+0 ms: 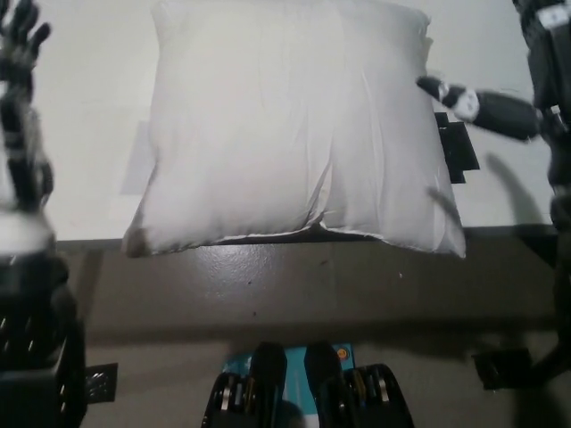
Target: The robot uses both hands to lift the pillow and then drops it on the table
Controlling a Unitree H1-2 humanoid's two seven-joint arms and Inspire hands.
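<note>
The pillow lies mid-frame on the desk, near edge overhanging. It sits between the hands: the left hand, fingers spread, stands apart at upper left; the right hand, blurred, seems open, nearer, its thumb held clear above the pillow's upper right edge.

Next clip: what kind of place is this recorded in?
Probably a lab or test room, not a home. A lone pillow lies on a plain white table with black tape marks, over a bare grey floor.
</note>
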